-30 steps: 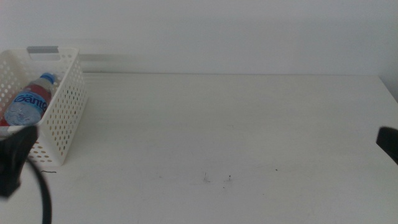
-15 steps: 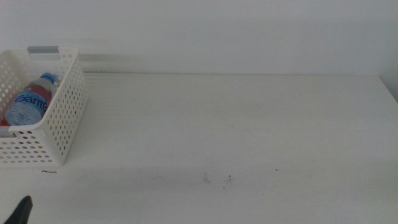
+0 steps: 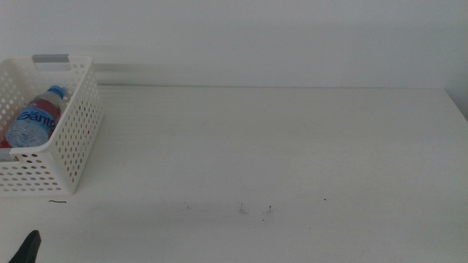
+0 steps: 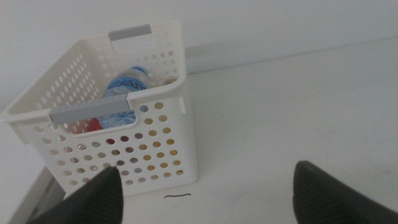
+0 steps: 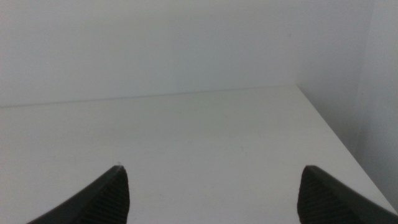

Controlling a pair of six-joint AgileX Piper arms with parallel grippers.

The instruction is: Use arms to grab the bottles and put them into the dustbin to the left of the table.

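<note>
Inside 1 dustbin (image 4: 163, 147): 1 water bottle (image 4: 126, 84); 1 red can (image 4: 93, 124).

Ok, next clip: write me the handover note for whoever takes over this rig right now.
Left pincer: open, empty, pulled back near the table's front-left corner, facing the dustbin.
Right pincer: open, empty, out of the middle view, over bare table.
Dustbin: at the table's left end, holding the water bottle lying down; something red shows beside it, and yellowish through the holes.
Done: no bottles on the visible tabletop.
Left: seemingly nothing; confirm all three are inside.
</note>
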